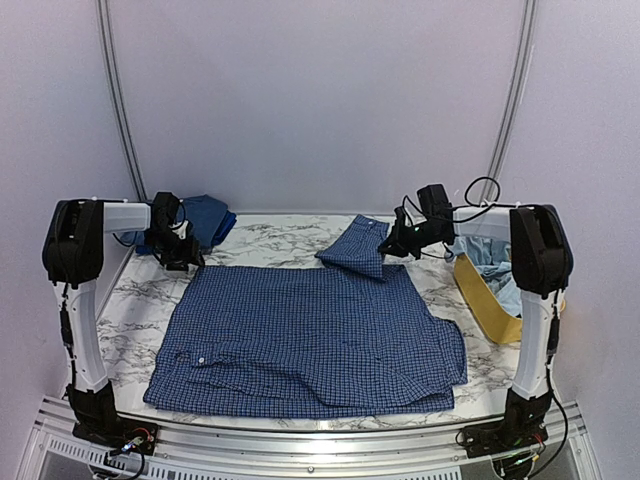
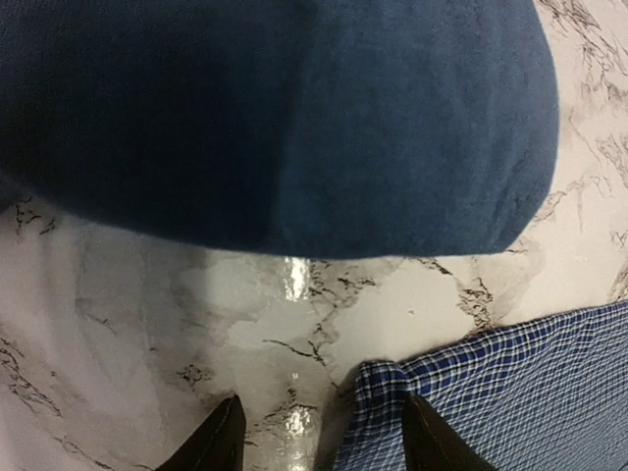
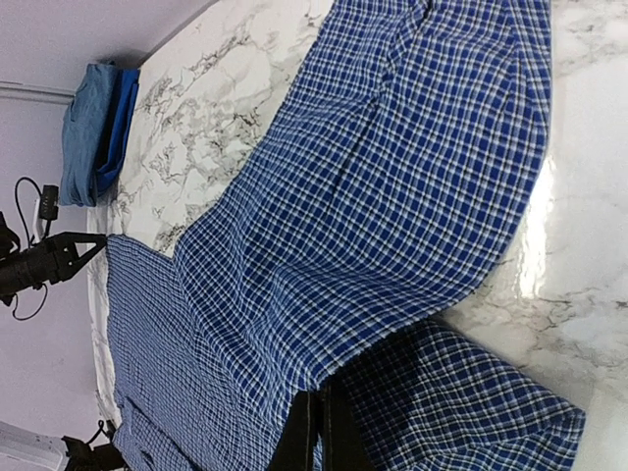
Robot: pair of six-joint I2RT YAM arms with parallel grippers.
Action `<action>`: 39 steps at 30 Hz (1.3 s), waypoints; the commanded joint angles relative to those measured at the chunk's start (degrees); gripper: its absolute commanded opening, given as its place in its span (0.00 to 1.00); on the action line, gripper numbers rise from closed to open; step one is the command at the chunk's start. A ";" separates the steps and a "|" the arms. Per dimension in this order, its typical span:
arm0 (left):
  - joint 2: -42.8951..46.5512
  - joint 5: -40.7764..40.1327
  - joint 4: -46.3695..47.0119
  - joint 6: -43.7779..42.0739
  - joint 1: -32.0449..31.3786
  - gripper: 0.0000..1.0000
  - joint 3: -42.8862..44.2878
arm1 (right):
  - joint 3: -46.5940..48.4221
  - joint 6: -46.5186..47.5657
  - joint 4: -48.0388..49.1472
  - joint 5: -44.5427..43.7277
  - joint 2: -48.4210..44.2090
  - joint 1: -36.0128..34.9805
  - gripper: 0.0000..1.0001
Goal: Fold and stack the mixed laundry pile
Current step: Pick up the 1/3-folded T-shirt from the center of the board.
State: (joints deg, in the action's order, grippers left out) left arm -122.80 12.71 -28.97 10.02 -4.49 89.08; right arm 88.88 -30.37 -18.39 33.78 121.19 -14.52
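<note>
L fingers (image 2: 221, 442) half apart, straddling checked shirt (image 1: 310, 340) corner on worktop (image 1: 265, 240); R fingers (image 3: 319, 437) clamped tight on shirt's raised far edge.

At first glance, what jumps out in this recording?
A navy checked shirt spread flat fills the middle of the marble table. The right gripper is shut on a lifted flap at its far right, while the left gripper stands open astride the far left corner, beside folded blue garments.

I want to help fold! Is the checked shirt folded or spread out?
Spread out: the checked shirt lies flat, one far corner turned over.
</note>
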 commanded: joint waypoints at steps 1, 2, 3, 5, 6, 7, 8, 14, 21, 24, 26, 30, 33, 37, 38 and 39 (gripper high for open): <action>-2.58 4.85 0.31 -2.16 0.01 0.57 -0.12 | 4.27 0.57 -0.40 0.34 0.97 1.30 0.00; -2.73 5.84 0.46 -2.58 0.01 0.56 -0.09 | 5.07 0.77 -0.80 0.26 1.48 1.46 0.00; -2.92 6.82 0.50 -3.04 0.01 0.54 -0.01 | 5.95 0.97 -1.23 0.30 2.01 1.61 0.00; -3.08 8.33 0.83 -3.89 0.01 0.50 0.13 | 7.92 1.41 -2.19 0.32 3.17 1.73 0.00; -3.13 8.87 0.92 -4.32 0.01 0.49 0.17 | 8.71 1.58 -2.58 0.32 3.71 1.77 0.00; -3.27 9.74 1.01 -4.77 0.01 0.46 0.32 | 9.56 1.61 -2.81 0.37 4.16 1.82 0.00; -3.50 10.60 1.09 -5.29 0.01 0.42 0.57 | 10.21 1.70 -3.11 0.38 4.57 1.79 0.00; -4.24 11.46 1.05 -8.96 -0.02 0.26 0.24 | 12.39 1.63 -3.76 0.35 6.48 2.05 0.00; -3.83 8.05 1.24 -9.19 0.01 0.00 -0.25 | 16.42 0.65 -2.09 0.27 10.29 2.42 0.00; -4.46 5.91 2.07 -6.92 0.01 0.00 1.47 | 23.76 0.12 -2.89 0.23 14.54 2.72 0.00; -5.08 4.06 2.10 -5.41 0.05 0.00 2.92 | 33.16 -0.31 -4.45 0.34 19.12 2.83 0.00; -4.77 3.47 2.68 -3.80 0.08 0.00 3.92 | 48.38 -3.04 -6.68 2.01 26.55 3.32 0.00; -3.34 2.86 3.48 -3.87 0.05 0.00 2.79 | 50.18 -6.07 -4.03 4.07 26.35 3.86 0.00; -0.21 3.27 5.44 -4.15 0.01 0.00 0.02 | 45.05 -6.34 -2.71 6.30 20.68 3.75 0.00; 0.58 3.31 6.26 -4.36 0.01 0.00 -0.72 | 42.68 -5.66 -2.62 6.45 18.42 3.60 0.00; 1.90 3.29 7.12 -4.64 0.01 0.00 -1.61 | 38.68 -5.20 -2.10 6.47 15.13 3.48 0.00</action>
State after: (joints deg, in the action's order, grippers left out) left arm -125.45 17.43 -24.60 5.58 -4.71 90.24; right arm 133.88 -35.14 -22.44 37.71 146.02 -11.05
